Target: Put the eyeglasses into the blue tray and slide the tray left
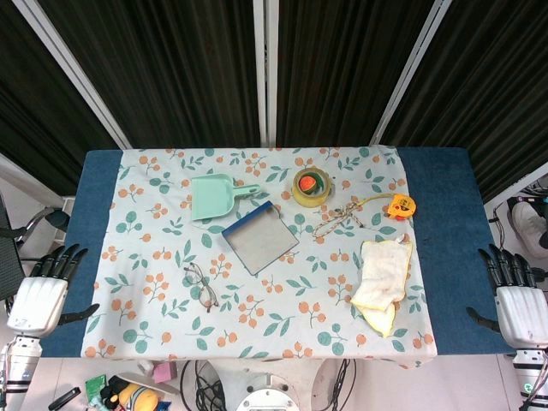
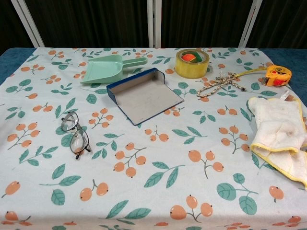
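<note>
Both hands, left hand (image 1: 38,301) & right hand (image 1: 518,295), are held empty w/ fingers spread off the table's side edges, eyeglasses (image 2: 76,134) lie nr the left edge just beside the blue tray (image 2: 144,95), so no step is begun; a left-hand pickup is called for next.

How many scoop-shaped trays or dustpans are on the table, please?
2: the blue tray lies near the table's middle, and a green dustpan sits just behind it to the left. None appear hidden.

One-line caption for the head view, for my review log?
Both hands, left and right, open at table edges; eyeglasses lie untouched near the empty blue tray.
</note>
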Action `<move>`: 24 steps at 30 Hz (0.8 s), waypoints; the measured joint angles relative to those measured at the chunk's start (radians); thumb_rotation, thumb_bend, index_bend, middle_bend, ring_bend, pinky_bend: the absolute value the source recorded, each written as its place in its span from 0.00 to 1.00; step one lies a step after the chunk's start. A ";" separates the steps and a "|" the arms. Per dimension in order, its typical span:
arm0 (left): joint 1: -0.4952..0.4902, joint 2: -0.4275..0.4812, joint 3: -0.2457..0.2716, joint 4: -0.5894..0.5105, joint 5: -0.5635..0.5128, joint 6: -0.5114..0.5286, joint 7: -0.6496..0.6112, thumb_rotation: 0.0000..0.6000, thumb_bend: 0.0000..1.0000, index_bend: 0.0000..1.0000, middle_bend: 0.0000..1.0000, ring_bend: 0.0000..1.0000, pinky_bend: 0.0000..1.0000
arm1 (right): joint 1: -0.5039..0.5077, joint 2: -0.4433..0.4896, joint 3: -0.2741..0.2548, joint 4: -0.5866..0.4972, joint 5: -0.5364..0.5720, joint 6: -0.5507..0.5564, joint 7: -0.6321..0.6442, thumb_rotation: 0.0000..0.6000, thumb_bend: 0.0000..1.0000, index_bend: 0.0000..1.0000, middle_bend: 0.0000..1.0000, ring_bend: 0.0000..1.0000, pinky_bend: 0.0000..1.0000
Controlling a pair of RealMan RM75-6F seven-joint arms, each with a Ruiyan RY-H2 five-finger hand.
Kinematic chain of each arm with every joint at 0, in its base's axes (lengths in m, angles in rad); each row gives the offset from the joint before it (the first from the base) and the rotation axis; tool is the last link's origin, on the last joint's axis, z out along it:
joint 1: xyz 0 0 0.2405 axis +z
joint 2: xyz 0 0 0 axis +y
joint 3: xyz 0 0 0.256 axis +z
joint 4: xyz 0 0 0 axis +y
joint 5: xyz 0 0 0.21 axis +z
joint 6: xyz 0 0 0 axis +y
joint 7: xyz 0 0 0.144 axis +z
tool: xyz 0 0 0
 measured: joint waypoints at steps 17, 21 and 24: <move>-0.090 0.007 -0.008 -0.052 0.072 -0.087 0.039 0.81 0.11 0.11 0.09 0.08 0.18 | -0.002 0.002 0.014 0.004 -0.004 0.012 0.016 1.00 0.04 0.00 0.00 0.00 0.00; -0.178 -0.004 -0.027 -0.065 0.095 -0.189 0.049 0.86 0.16 0.11 0.09 0.08 0.18 | -0.002 0.000 0.016 0.005 -0.002 0.011 0.006 1.00 0.05 0.00 0.00 0.00 0.00; -0.268 -0.040 -0.053 -0.061 0.103 -0.286 0.051 0.96 0.22 0.11 0.09 0.08 0.18 | -0.010 0.004 0.013 0.003 -0.002 0.019 0.008 1.00 0.13 0.00 0.00 0.00 0.00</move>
